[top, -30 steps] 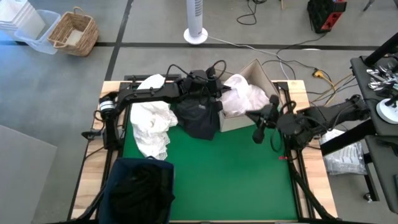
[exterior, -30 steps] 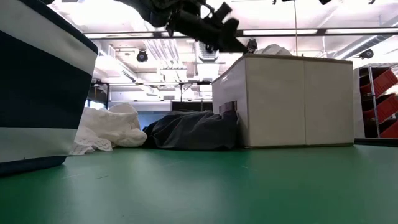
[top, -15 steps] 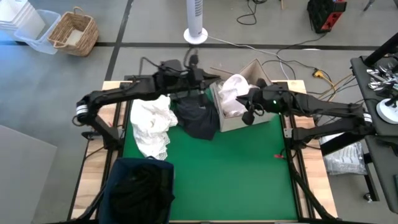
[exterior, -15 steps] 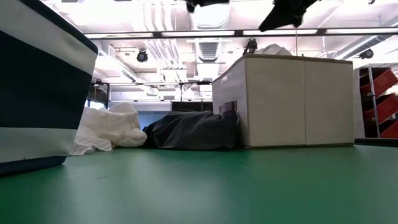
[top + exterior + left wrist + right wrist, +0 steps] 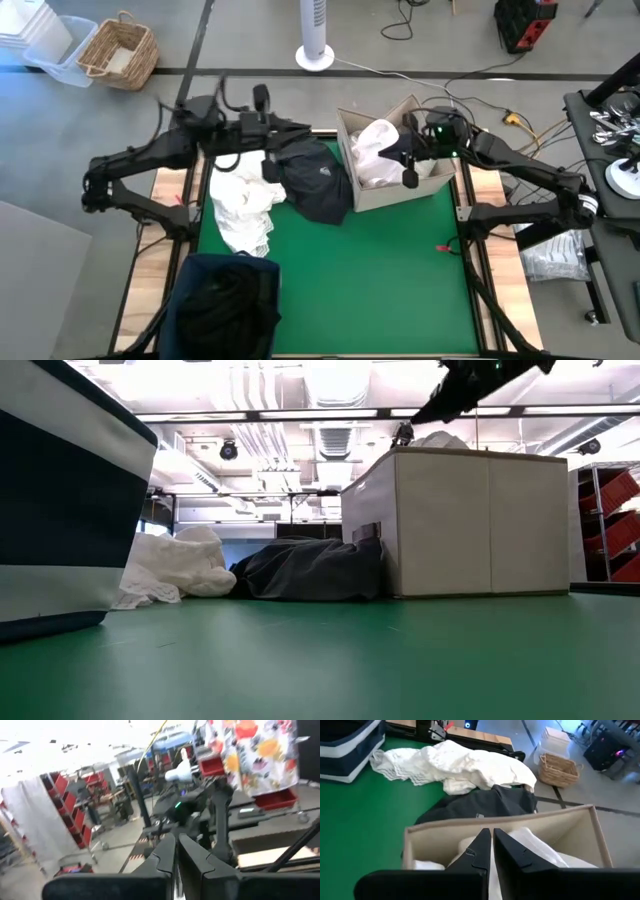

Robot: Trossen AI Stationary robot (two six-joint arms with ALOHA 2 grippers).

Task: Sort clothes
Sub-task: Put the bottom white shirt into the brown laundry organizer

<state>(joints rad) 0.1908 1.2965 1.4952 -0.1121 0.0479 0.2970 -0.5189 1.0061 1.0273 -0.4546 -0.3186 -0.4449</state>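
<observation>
High view is showing the green worktop (image 5: 380, 270) at the centre of the frame. The right gripper (image 5: 406, 178) is hanging clenched over the beige cardboard box (image 5: 432, 182) right of centre, holding nothing; white clothes (image 5: 375, 150) are lying bunched inside that box. In the right wrist view the closed fingers (image 5: 485, 851) are pointing at the box's far wall, with white fabric (image 5: 540, 852) showing inside.

The left gripper (image 5: 277, 143) is hanging above the upper centre of the frame, over the far edge of the worktop, also clenched and empty; the left wrist view is looking out into the room past its shut fingers (image 5: 176, 855).

A dark garment with a small logo (image 5: 318, 185) is lying just left of the box, touching its wall. Left of it a crumpled white garment (image 5: 243, 200) is spreading over the worktop. At the lower left of the frame a navy fabric bin (image 5: 225, 305) is holding dark clothing.

Low view is showing the white garment (image 5: 170, 565) at left, the dark garment (image 5: 310, 570) against the box (image 5: 460, 520), and the bin's wall (image 5: 60, 510) filling the left edge.
</observation>
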